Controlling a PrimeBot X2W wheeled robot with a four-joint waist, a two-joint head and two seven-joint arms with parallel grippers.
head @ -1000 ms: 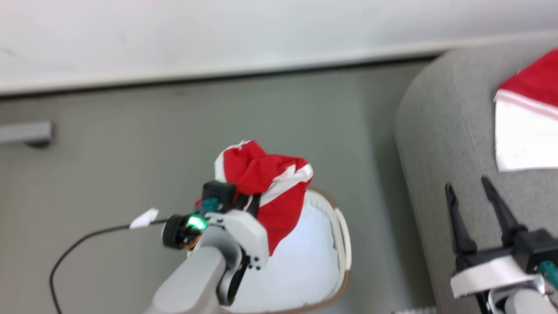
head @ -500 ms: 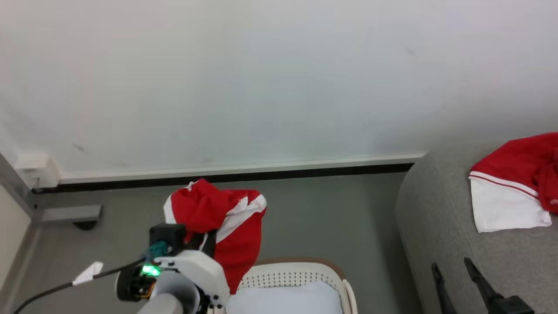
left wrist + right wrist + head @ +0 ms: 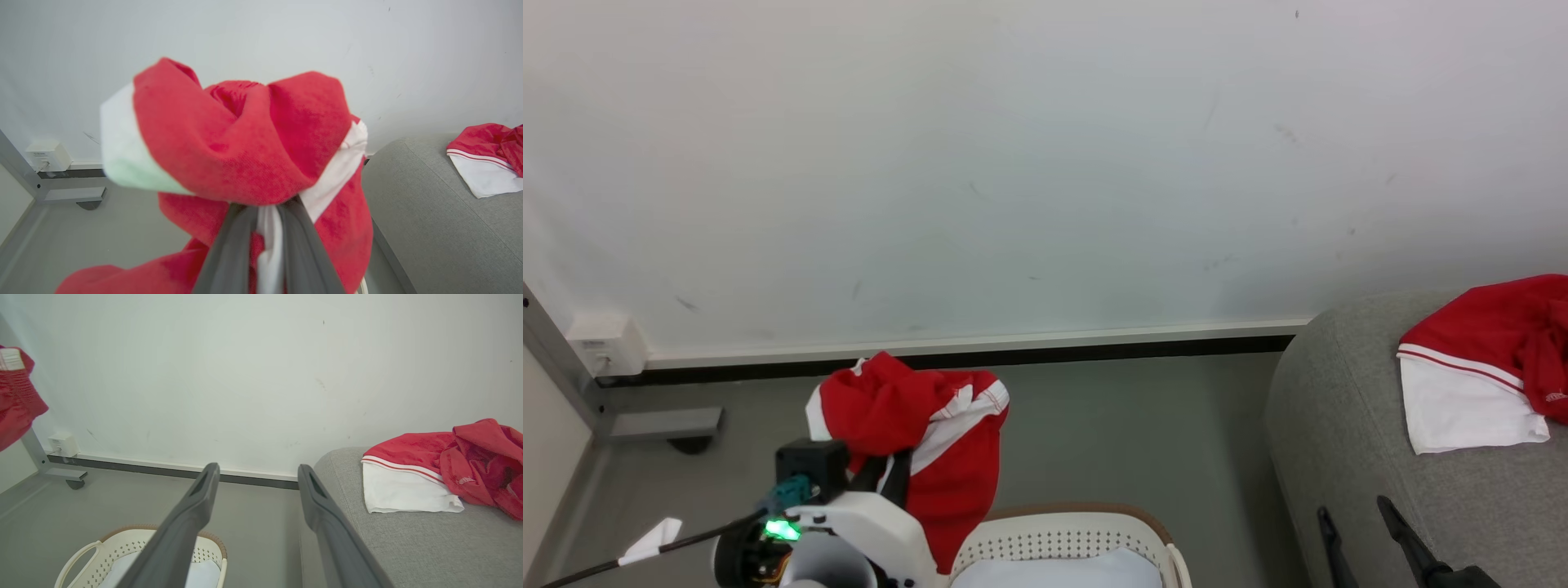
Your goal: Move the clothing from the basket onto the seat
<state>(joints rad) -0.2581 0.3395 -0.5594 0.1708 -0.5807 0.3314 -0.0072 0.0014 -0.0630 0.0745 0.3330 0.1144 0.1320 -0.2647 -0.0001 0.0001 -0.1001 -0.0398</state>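
The left gripper (image 3: 266, 216) is pinched on a held garment (image 3: 907, 416), red with white bands. Its two dark fingers (image 3: 229, 253) sit close together with a fold of white cloth squeezed between them. The cloth bunches over the fingertips and hangs down the right side of the wrist. Its lowest hem dangles just over the far left rim of the basket (image 3: 1062, 543), and I cannot tell whether it touches the rim.

The basket stands on the grey floor (image 3: 1127, 425), and a pale sheet (image 3: 1054, 572) lies flat inside it.

A strip of bare floor runs between the basket's right rim and the rounded left end of the seat (image 3: 1347, 441). More bare floor reaches back to the dark baseboard (image 3: 1094, 351) under the white wall (image 3: 1045, 163). At the far left, a metal frame foot (image 3: 658, 425) rests on the floor beside the wall, well apart from the basket.

A second garment (image 3: 1478, 384), red over white with a thin red stripe, lies on the seat. It is set back from the seat's rounded left end, and grey cushion shows all around its near side.

The right gripper (image 3: 257, 467) is spread wide and holds nothing. It hovers over the seat's left edge, short of the second garment.
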